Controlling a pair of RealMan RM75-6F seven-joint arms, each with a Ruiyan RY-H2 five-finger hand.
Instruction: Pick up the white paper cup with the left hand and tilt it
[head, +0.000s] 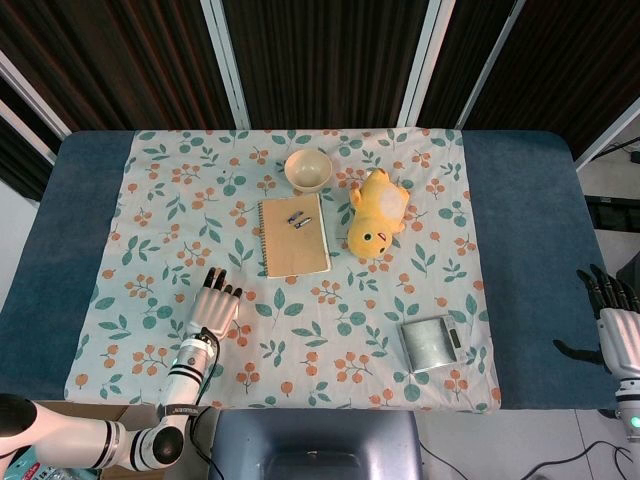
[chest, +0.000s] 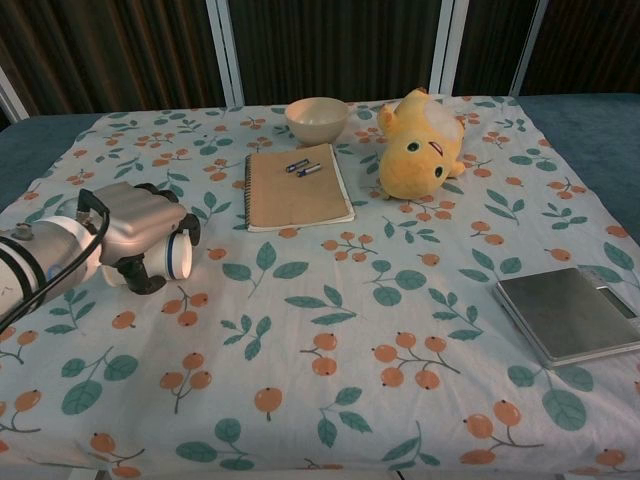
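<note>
White paper cup (chest: 170, 262) lies on its side, light and crushable, so we judge a gentle grip round the wall best. Our left hand (chest: 140, 228) wraps it; the right hand (head: 612, 322) hangs spread.

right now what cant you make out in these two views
- Cup: the head view hides it under the left hand; the chest view shows only its rim end, and whether the fingers grip it is unclear.
- Right hand: cut off at the head view's right edge, absent from the chest view.
- Two small items on the notebook: too small to identify.
- Scale: cut off by the chest view's right edge.
</note>
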